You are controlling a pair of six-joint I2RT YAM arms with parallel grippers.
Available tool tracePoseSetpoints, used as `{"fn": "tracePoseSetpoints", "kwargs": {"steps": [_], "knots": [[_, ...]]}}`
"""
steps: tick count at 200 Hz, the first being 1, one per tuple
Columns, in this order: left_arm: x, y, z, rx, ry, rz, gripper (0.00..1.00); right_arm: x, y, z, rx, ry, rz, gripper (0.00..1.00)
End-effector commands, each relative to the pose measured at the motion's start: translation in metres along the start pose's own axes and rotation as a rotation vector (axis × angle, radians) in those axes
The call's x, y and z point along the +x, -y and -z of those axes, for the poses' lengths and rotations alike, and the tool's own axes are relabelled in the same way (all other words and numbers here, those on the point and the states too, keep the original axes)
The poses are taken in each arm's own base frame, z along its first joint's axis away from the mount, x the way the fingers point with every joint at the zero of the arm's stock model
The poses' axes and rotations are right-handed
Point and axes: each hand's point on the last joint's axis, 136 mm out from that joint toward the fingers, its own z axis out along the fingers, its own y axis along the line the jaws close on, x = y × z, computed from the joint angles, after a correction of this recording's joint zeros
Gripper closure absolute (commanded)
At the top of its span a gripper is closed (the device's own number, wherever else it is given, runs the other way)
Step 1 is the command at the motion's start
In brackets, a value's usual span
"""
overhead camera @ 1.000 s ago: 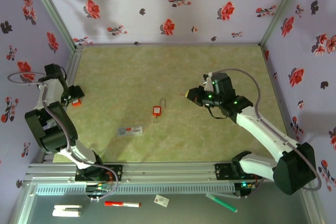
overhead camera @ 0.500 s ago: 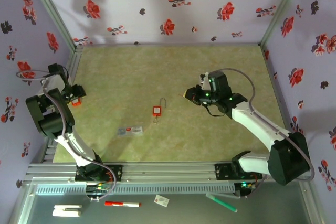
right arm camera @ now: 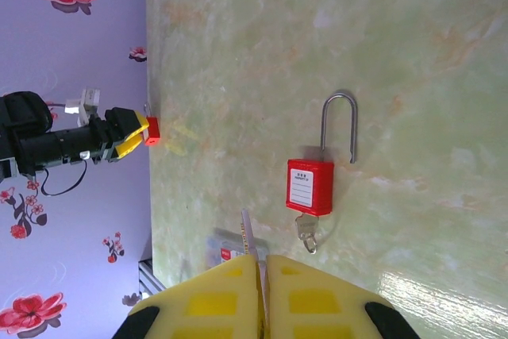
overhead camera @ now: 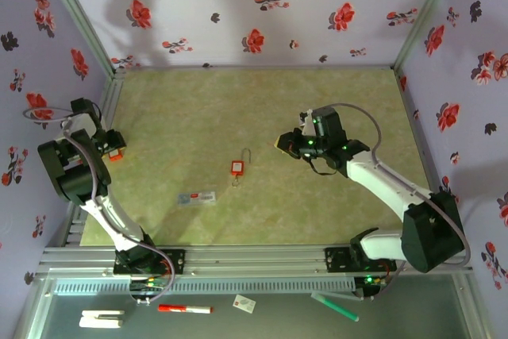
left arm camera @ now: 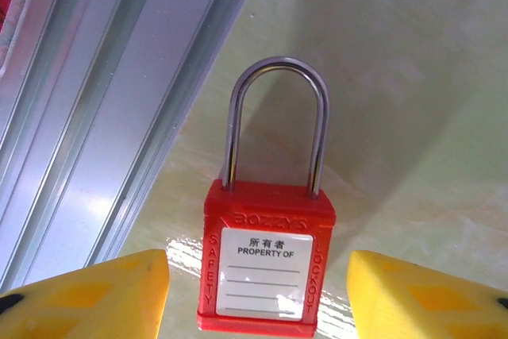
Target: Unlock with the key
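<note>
Pale green marbled tabletop point(overhead camera: 198, 109), flowered walls point(overhead camera: 238, 5) — at its left edge the left gripper point(left arm camera: 258, 291) straddles a red plastic steel-shackled padlock point(left arm camera: 270, 252), jaws apart, not touching it. Right of centre, the right gripper point(right arm camera: 262, 275) pinches the thin dark grey metal key point(right arm camera: 247, 232) — inserting and turning both remain.

The left end effector point(left arm camera: 258, 295) has bright yellow fingers point(left arm camera: 91, 295) faintly embossed with diamonds and tipped black at their outer edges. Between them sits a red padlock point(left arm camera: 270, 263) with a silver-grey shackle and a white label printed in black. The bench point(left arm camera: 397, 77) beneath is pale green-yellow, marbled with cream. Left of the fingers runs a silvery aluminium rail point(left arm camera: 103, 117). The right end effector point(right arm camera: 260, 263) is yellow too, with darker yellow squares, and the key point(right arm camera: 247, 232) between its fingers is pale grey. Ahead of it, a second padlock point(right arm camera: 309, 186) is red with a white label. The walls point(right arm camera: 71, 53) are lilac, strewn with red and dark flowers.
</note>
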Motion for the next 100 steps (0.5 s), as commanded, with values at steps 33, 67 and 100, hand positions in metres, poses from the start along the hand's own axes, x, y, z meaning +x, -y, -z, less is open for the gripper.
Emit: {"fn": "tracePoseSetpoints", "kwargs": {"steps": [33, 67, 100], "knots": [[-0.009, -0.001, -0.013, 0.012, -0.013, -0.008, 0.41, -0.009, -0.011, 0.0, -0.037, 0.016, 0.009, 1.0], [-0.007, 0.003, -0.017, 0.024, -0.035, -0.011, 0.44, -0.01, -0.015, -0.005, -0.062, 0.005, -0.001, 1.0], [0.0, 0.009, -0.022, 0.035, -0.068, -0.01, 0.57, -0.012, -0.015, -0.006, -0.061, 0.004, -0.001, 1.0]]}}
